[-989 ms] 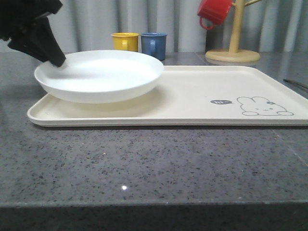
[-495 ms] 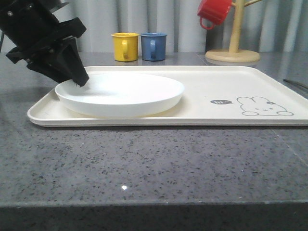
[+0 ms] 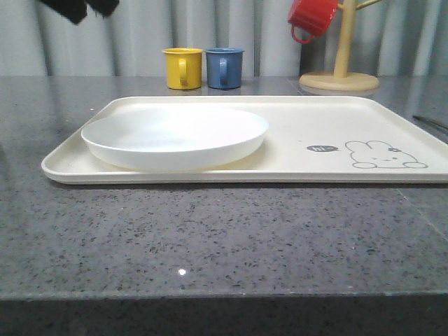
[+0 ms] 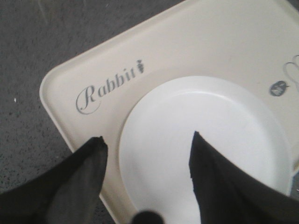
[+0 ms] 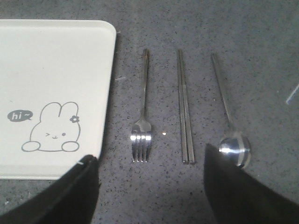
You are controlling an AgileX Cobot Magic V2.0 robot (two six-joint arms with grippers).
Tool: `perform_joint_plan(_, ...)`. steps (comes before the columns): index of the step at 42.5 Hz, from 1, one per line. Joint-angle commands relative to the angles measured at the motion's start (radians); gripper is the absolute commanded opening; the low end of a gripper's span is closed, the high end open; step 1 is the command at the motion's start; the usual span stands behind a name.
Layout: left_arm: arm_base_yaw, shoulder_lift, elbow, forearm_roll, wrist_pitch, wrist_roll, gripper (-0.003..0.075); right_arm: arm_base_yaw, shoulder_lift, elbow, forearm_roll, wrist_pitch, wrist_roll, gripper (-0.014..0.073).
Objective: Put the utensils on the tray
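While our grey bench (image 3: 210, 231) carries the tray (image 3: 294, 164), the plate (image 3: 175, 136) sits on the tray's left half. Beside the tray's rabbit end lie the fork (image 5: 143, 112), chopsticks (image 5: 185, 112) and spoon (image 5: 231, 121), apart. Our left gripper (image 4: 147, 144) hangs spread above the plate, our right gripper (image 5: 149, 186) spread over the fork.

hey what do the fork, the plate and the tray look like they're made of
The fork looks like polished metal, likely steel: it is silver, with bright glints on its tines. The plate is plain white with a soft sheen; melamine or glazed ceramic, the look leaves it open. The tray seems matte cream plastic, with printed rabbit art and rounded, moulded-looking corners.
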Motion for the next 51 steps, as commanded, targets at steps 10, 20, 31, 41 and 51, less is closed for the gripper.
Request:
perform_joint_plan(10, -0.202, -0.292, 0.162, 0.091, -0.085, -0.050, 0.0363, -0.002, 0.006, -0.034, -0.014, -0.062, -0.008, 0.0508)
perform_joint_plan(20, -0.296, -0.457, 0.295, 0.520, -0.088, -0.443, 0.0363, -0.002, 0.006, -0.034, -0.014, -0.062, -0.008, 0.0508)
perform_joint_plan(31, -0.296, -0.625, 0.397, 0.512, -0.096, -0.443, 0.0363, -0.002, 0.006, -0.034, -0.014, -0.062, -0.008, 0.0508)
perform_joint_plan(41, -0.296, -0.671, 0.412, 0.512, -0.090, -0.443, 0.0363, -0.002, 0.006, -0.034, -0.006, -0.080, -0.008, 0.0508)
perform_joint_plan(51, -0.296, -0.667, 0.412, 0.512, -0.090, -0.443, 0.0363, -0.002, 0.080, -0.075, -0.022, -0.066, -0.012, 0.0508)
